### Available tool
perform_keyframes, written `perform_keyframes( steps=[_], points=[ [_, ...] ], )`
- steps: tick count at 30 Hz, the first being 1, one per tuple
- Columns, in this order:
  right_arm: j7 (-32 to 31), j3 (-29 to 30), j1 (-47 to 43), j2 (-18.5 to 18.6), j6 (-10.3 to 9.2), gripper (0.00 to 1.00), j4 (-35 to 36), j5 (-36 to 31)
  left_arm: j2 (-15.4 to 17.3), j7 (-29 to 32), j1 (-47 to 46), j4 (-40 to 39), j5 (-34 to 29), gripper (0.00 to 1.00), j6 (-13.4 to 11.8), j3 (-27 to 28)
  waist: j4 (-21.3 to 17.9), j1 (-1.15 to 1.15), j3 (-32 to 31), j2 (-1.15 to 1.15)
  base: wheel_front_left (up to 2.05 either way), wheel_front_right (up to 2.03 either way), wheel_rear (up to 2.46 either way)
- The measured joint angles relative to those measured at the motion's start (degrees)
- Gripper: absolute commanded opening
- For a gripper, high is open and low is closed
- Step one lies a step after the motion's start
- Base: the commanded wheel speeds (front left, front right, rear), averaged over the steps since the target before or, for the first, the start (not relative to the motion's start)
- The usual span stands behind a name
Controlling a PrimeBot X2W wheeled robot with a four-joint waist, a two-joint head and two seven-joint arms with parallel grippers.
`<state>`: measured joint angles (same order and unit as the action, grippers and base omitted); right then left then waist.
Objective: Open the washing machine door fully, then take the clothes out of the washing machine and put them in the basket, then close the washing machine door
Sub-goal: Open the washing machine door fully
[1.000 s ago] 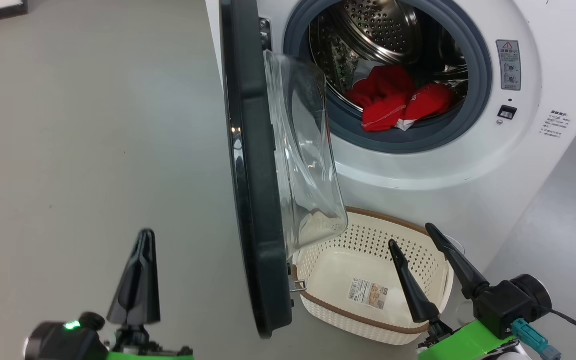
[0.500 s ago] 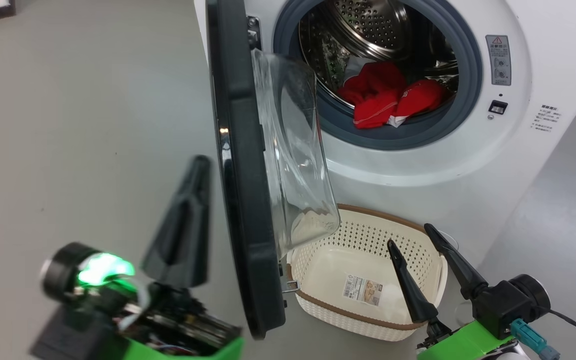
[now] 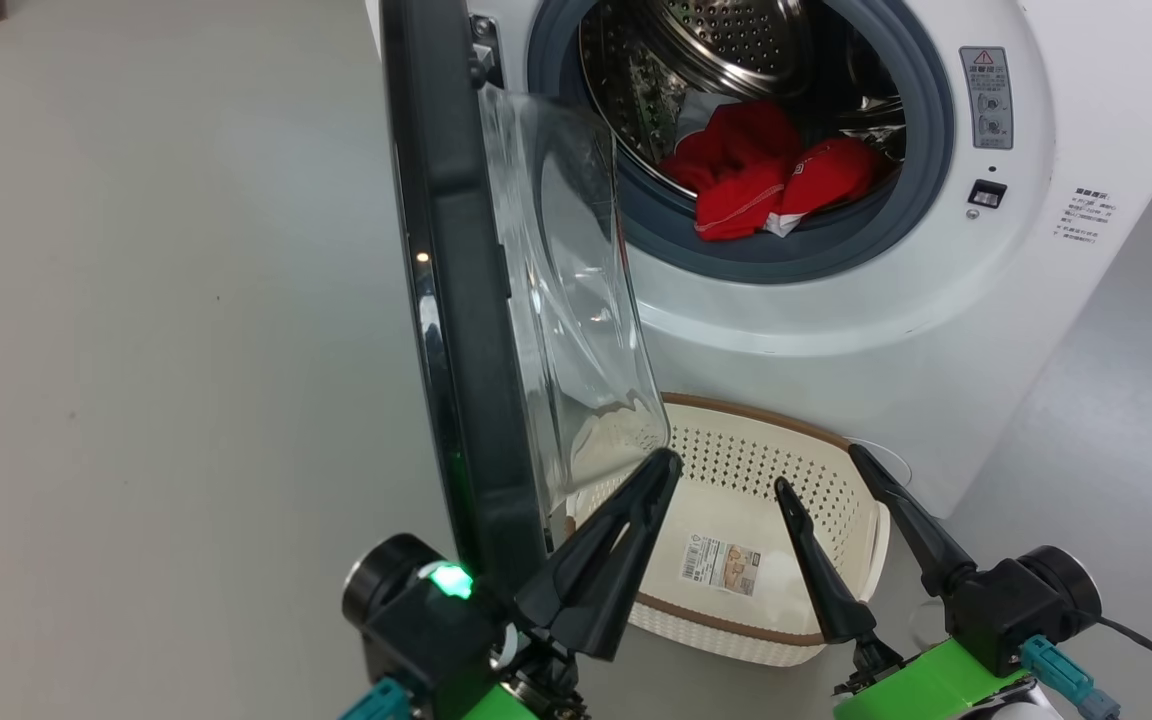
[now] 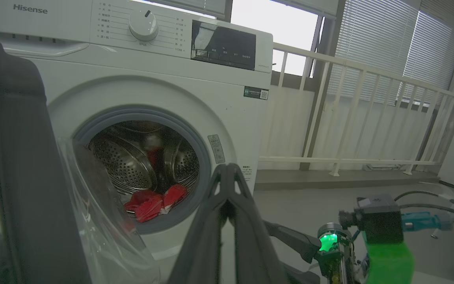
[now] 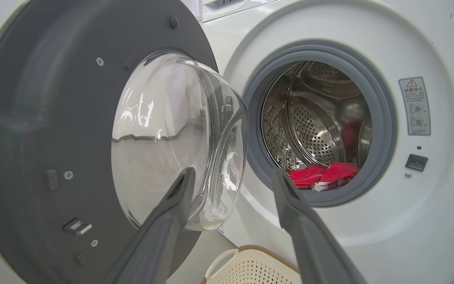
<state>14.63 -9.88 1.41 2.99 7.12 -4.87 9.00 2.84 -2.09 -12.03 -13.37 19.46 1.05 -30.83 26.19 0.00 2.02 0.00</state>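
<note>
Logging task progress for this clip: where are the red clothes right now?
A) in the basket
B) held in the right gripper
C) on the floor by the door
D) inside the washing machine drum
D: the clothes lie at the front of the drum of the washing machine, just behind the grey ring; the basket shows no garment and the right gripper is open, holding nothing.

- It looked like a laundry corner: a white front-loading washing machine (image 4: 164,90) stood on a smooth grey floor (image 3: 156,320).
- A cream basket (image 3: 756,455) sat on the floor just in front of the machine.
- To the right of the machine ran a white railing (image 4: 369,70), with a bright window (image 4: 274,31) and closed blinds (image 4: 428,43) behind it.
- Home or test room could not be told.
</note>
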Motion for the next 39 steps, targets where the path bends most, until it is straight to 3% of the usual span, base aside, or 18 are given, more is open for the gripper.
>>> perform_keyframes(
  steps=[12, 18, 24, 33, 39],
  points=[
    [0.0, 0.32, 0.49, 0.01, 0.0, 1.0, 0.08, 0.04, 0.0, -1.11, 0.05, 11.0, 1.3, 0.0, -0.78, -0.97, -0.36, 0.0, 0.69, 0.0, 0.0, 0.0, 0.0],
    [0.0, 0.38, 0.49, 0.0, 0.0, 1.0, 0.13, 0.04, 0.33, -1.62, 0.05, 14.93, 1.13, 0.0, -3.11, 0.23, -0.48, 0.0, 0.83, 0.0, 0.0, 0.0, 0.0],
    [0.0, 0.8, 0.49, 0.0, 0.0, 1.0, 0.24, 0.04, 0.46, -1.81, 0.14, 15.39, 1.7, 0.0, -5.09, 2.48, -0.14, 0.0, 0.87, 0.0, 0.0, 0.0, 0.0],
    [0.0, 1.16, 0.48, 0.0, 0.0, 1.0, 0.26, 0.05, 1.23, -1.78, 1.54, 14.9, 2.94, 0.0, -5.17, 3.22, 1.86, 0.0, 1.22, 0.0, 0.0, 0.0, 0.0],
    [0.0, 1.02, 0.49, 0.0, 0.0, 1.0, 0.25, 0.09, 2.19, -1.79, 2.22, 14.5, 3.43, 0.0, -6.65, 5.02, 3.47, 0.0, 1.58, 0.0, 0.0, 0.0, 0.0]
  ],
)
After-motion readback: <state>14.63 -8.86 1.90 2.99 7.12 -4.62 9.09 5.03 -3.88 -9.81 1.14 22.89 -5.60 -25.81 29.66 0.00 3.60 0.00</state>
